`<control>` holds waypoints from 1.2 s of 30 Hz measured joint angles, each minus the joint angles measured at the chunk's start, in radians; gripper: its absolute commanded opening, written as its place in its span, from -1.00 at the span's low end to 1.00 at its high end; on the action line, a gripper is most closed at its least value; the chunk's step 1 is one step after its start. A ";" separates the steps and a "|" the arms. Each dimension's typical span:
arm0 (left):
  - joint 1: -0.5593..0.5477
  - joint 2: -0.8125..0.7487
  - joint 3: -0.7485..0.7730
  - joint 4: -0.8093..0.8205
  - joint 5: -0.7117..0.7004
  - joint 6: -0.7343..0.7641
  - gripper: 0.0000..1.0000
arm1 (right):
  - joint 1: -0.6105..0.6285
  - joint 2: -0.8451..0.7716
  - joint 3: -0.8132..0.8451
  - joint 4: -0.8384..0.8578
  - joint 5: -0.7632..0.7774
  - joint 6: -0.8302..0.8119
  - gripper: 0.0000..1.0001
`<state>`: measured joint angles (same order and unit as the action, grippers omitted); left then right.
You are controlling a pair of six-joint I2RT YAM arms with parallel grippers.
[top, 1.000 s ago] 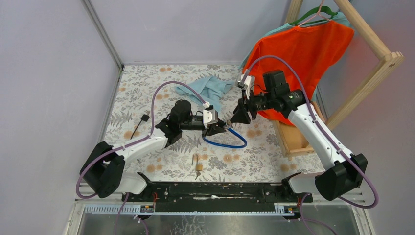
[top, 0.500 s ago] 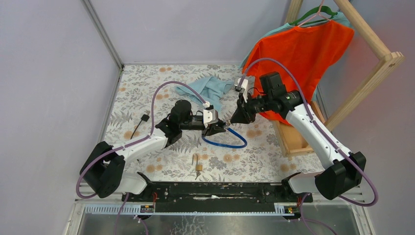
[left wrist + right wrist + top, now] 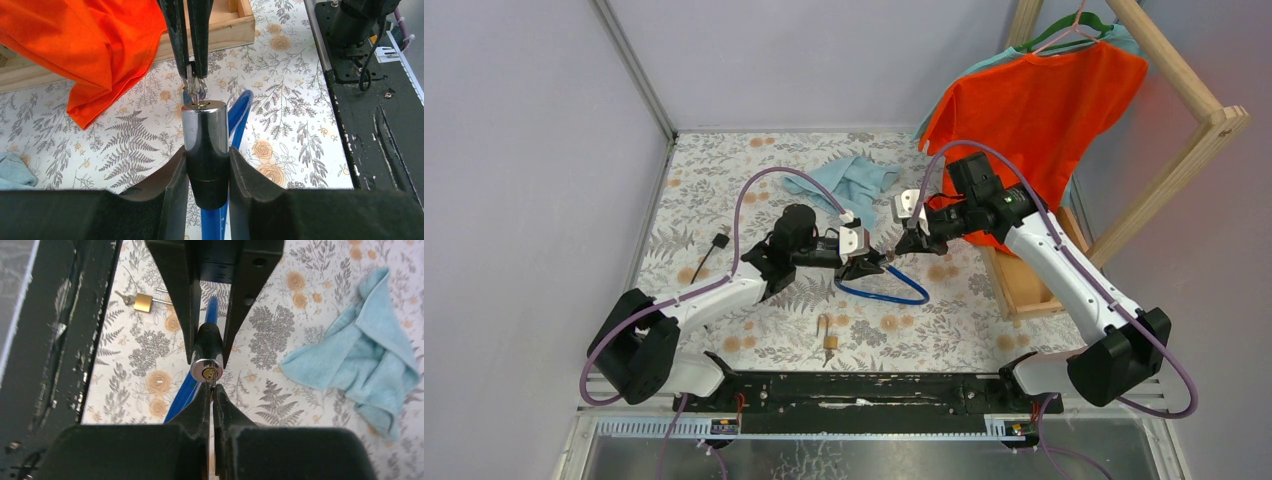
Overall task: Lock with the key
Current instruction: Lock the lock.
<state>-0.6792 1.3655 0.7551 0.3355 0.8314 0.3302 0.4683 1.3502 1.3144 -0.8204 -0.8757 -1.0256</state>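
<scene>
My left gripper (image 3: 207, 155) is shut on the lock (image 3: 205, 130), a chrome and black barrel held well above the table, with its blue cable (image 3: 886, 292) looping down behind. The brass keyhole end (image 3: 211, 374) faces my right gripper. The small grey key (image 3: 194, 90) sticks out of that keyhole. My right gripper (image 3: 212, 388) is shut on the key (image 3: 213, 381), fingertips almost touching the barrel face. In the top view both grippers meet over the table's middle, left gripper (image 3: 866, 265) and right gripper (image 3: 904, 246) tip to tip.
A brass padlock (image 3: 829, 341) with its own key lies near the front edge. A light blue cloth (image 3: 856, 181) lies at the back. An orange shirt (image 3: 1034, 100) hangs over a wooden rack (image 3: 1022, 285) on the right. A black USB plug (image 3: 720, 241) lies at the left.
My right gripper has turned at the end of the lock, and its jaws have closed on the key. The left arm and the lock have stayed put.
</scene>
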 measured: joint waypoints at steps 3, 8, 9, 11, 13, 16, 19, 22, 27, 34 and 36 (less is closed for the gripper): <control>0.006 0.000 0.000 0.000 0.009 0.010 -1.00 | 0.002 0.006 0.010 -0.028 -0.002 -0.117 -1.00; 0.011 0.000 0.002 0.004 0.016 0.014 -1.00 | 0.008 0.010 0.031 -0.061 0.006 -0.206 -0.88; 0.011 0.000 0.003 0.006 0.015 0.014 -1.00 | 0.009 0.011 0.036 -0.066 0.010 -0.209 -0.81; 0.011 0.000 0.005 0.010 0.015 0.013 -1.00 | 0.010 0.011 0.045 -0.076 0.018 -0.209 -0.62; 0.011 0.000 0.006 0.011 0.016 0.013 -1.00 | 0.011 0.011 0.052 -0.088 0.020 -0.208 -0.39; 0.011 0.000 0.006 0.004 0.027 0.013 -1.00 | 0.007 0.010 0.073 -0.113 0.044 -0.196 -0.07; 0.010 0.000 0.006 0.002 0.044 0.013 -1.00 | 0.001 0.004 0.081 -0.124 0.056 -0.179 0.12; 0.010 0.000 0.006 0.002 0.049 0.013 -1.00 | 0.000 -0.018 0.073 -0.120 0.053 -0.142 0.21; 0.010 0.000 0.006 0.002 0.051 0.013 -1.00 | 0.000 -0.069 0.030 -0.076 0.030 -0.040 0.23; 0.010 0.000 0.006 0.002 0.048 0.013 -1.00 | 0.008 -0.072 -0.042 0.063 0.001 0.212 0.15; 0.010 0.000 0.006 0.002 0.047 0.013 -1.00 | 0.014 -0.072 -0.069 0.101 0.012 0.278 0.09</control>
<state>-0.6689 1.3651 0.7609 0.3378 0.8783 0.3431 0.4824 1.2785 1.2457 -0.7197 -0.8635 -0.7479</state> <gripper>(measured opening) 0.341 0.579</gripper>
